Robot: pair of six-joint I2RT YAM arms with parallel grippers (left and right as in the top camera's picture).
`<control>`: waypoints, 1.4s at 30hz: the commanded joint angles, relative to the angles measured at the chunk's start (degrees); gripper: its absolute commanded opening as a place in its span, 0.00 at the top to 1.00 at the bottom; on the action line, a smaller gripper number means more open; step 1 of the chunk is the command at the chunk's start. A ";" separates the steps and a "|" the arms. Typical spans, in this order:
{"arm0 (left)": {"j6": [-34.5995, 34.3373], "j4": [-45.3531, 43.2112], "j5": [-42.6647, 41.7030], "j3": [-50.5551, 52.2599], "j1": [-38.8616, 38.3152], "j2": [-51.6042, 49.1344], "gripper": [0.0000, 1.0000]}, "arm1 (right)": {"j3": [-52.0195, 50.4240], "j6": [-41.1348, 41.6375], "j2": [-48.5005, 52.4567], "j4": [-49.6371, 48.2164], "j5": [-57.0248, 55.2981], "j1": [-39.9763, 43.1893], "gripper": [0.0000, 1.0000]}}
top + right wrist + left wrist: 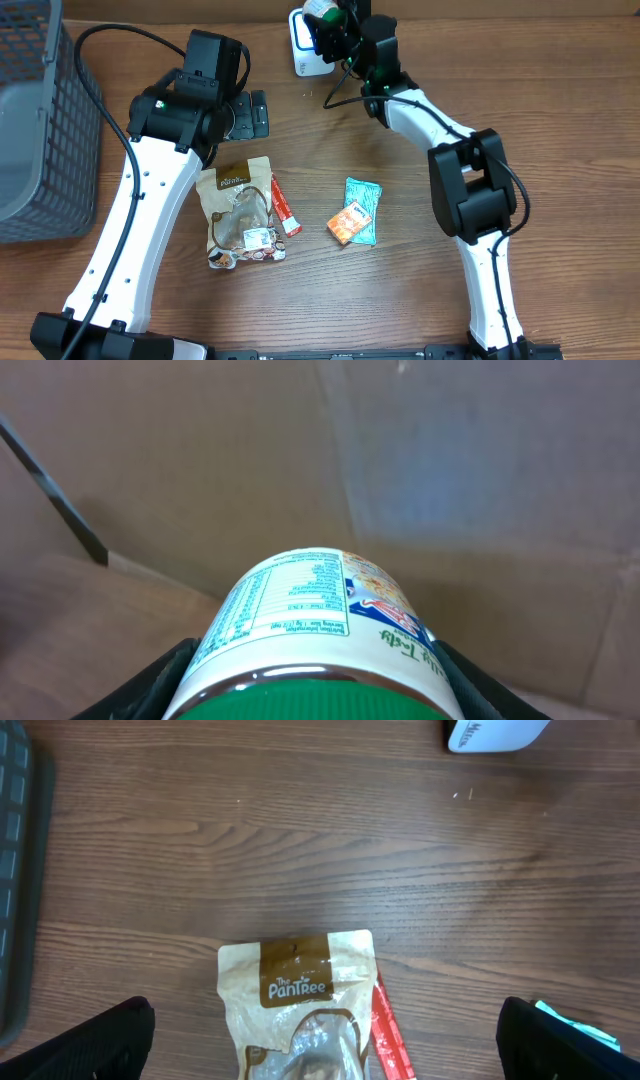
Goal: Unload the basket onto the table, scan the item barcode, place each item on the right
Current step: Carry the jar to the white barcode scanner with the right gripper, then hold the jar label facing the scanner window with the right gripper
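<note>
On the wood table (400, 300), right gripper (328, 24) clamps a jar (310, 600) by the scanner (303, 60); left gripper (325, 1040) gapes wide over a bag (298, 982).

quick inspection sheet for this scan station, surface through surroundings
surface: wooden table, light specks near the far edge
job's things: green-lidded jar held up by the white scanner at the far edge
clutter: snack bag, red sachet, teal packet, orange box mid-table; grey basket at left
grippers: left gripper open, empty, above the snack bag; right gripper shut on the jar
cables: black cable looping off the left arm
surroundings: cardboard behind the jar
</note>
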State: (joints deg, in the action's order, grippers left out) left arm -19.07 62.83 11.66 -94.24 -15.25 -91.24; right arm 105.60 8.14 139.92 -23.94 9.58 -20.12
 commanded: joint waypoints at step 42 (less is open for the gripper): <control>1.09 -0.04 0.76 -0.76 0.22 0.17 0.00 | 0.92 22.05 -3.26 -21.62 8.55 2.21 0.96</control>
State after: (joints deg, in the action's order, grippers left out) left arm -19.07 62.83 11.68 -94.24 -15.25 -91.24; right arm 105.58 28.36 147.02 -47.40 15.51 -18.83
